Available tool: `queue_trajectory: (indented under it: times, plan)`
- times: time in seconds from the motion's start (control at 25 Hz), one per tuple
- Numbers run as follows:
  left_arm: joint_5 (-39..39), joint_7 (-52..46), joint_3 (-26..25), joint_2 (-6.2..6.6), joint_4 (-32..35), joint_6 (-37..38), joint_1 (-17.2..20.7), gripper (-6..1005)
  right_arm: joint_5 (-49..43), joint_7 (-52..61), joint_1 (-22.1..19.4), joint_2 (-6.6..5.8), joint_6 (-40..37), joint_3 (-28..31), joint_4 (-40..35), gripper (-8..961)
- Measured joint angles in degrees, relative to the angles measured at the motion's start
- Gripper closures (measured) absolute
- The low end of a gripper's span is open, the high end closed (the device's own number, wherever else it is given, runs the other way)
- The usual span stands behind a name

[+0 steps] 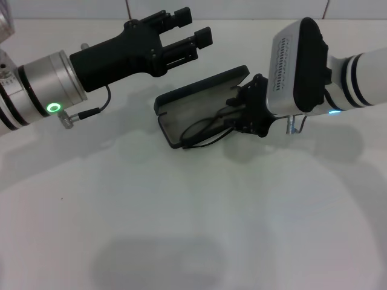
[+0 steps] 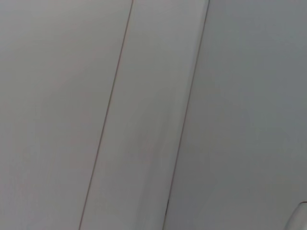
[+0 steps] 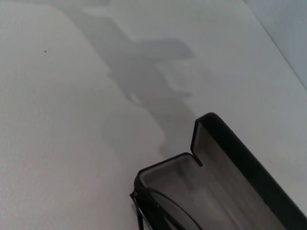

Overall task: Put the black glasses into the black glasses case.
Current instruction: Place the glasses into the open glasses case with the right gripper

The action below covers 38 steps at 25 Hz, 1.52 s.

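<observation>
- The case (image 1: 199, 103) lies open on the white table (image 1: 193, 229), near the far middle, its lid raised toward the back and its grey-lined tray toward the front.
- The glasses (image 1: 202, 130) rest in the tray; a thin wire loop of the frame hangs over the tray's front edge.
- In the right wrist view, the case (image 3: 230, 167) shows its grey lining, and a dark lens rim of the glasses (image 3: 168, 213) sits at the tray's end.
- The right gripper (image 1: 242, 115) reaches into the open case from the right, its black fingers down at the glasses — whether they pinch the frame or stand apart, I cannot tell.
- The left gripper (image 1: 184, 36) hovers behind and to the left of the case, clear of it, its fingers spread — nothing between them.
- The left wrist view shows only a plain grey wall (image 2: 153, 115).
</observation>
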Motion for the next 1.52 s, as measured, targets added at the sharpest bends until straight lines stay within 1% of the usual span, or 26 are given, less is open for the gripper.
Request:
queue_trajectory:
  times: [0.48, 0.64, 0.88, 1.08, 1.28, 1.52]
  plan:
    - [-0.16, 0.64, -0.16, -0.13, 0.0, 0.13, 0.5, 292, -3.29, 0.07, 1.91, 0.14, -1.13, -0.94, 0.01, 627]
    - [-0.17, 0.68, -0.06, -0.19, -0.01, 0.16, 0.39, 291, -4.05, 0.1, 2.2, 0.21, -0.12, -2.2, 0.45, 631]
    - [-0.16, 0.72, -0.02, -0.25, -0.01, 0.27, 0.4, 292, -3.99, 0.66, 4.11, 0.21, 1.41, -3.94, 2.76, 638]
    - [-0.16, 0.72, -0.12, -0.28, -0.03, 0.24, 0.35, 292, -3.65, 0.74, 4.01, 0.21, 2.89, -5.33, 2.67, 652]
    - [-0.16, 0.71, -0.12, -0.25, 0.01, 0.23, 0.31, 291, -3.44, 0.76, 3.11, 0.21, 4.01, -5.45, 1.6, 792]
    - [-0.15, 0.71, -0.07, -0.22, 0.02, 0.24, 0.32, 291, -3.34, 0.43, -0.02, 0.21, 5.77, -5.2, -1.89, 878]
